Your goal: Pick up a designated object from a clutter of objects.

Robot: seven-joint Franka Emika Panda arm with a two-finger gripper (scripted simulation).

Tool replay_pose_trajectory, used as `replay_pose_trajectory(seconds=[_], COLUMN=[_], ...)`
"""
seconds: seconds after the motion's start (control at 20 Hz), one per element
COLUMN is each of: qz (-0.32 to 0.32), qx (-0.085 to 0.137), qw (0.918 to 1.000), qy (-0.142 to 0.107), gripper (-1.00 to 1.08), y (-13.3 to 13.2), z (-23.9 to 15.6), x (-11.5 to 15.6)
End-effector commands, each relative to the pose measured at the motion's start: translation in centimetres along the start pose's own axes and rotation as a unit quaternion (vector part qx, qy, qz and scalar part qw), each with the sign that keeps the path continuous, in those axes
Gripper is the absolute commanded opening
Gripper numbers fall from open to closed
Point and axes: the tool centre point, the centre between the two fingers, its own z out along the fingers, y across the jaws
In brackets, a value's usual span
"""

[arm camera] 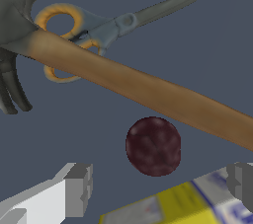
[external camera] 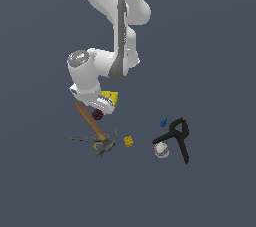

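flat slate-grey ground fills both views, with the clutter strewn across it. the maroon ball (arm camera: 153,145) lies on that ground just beside the wooden hammer handle (arm camera: 143,89), on the side toward the yellow box (arm camera: 183,205); whether ball and handle touch cannot be told. in the wrist view the two fingers (arm camera: 79,188) stand wide apart on either side of the ball and hold nothing, though the ball sits a little ahead of the line between them, not yet enclosed. the gripper (external camera: 102,105) hangs low over the spot, close to the box. the hammer's dark head (external camera: 106,146) lies further out, across the scissors (arm camera: 106,25).

well apart, toward the exterior view's right, lie the small yellow cube (external camera: 129,141), the white-purple rounded object (external camera: 160,149), the black clamp (external camera: 177,137) and a tiny blue piece (external camera: 163,121).

this looks like the final approach before the grasp. the next move likely calls for shifting slightly so the ball centres between the fingers, descending, then closing, without a finger landing on the handle or the box.
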Motion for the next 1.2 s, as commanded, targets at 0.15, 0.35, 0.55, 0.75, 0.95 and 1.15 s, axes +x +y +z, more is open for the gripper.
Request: replay_pose_trajectory(seconds=[0.15,0.35,0.55,0.75,0.95,1.15], qz=[0.005,0.005,0.006,0.006,0.007,0.007], qx=[-0.001,-0.001,-0.001,-0.001,-0.001,-0.001], qw=[1.0000,1.0000,1.0000,1.0000,1.0000,1.0000], qy=[0.000,0.000,0.000,0.001,0.001,0.001], gripper=[1.00,1.00,1.00,1.00,1.00,-1.00], y=[0.4,0.4,0.5,0.5,0.5,0.5], z=[0.4,0.9,2.3,4.2,5.3,5.6], x=[-0.1,-0.1,-0.2,-0.2,-0.2,-0.2])
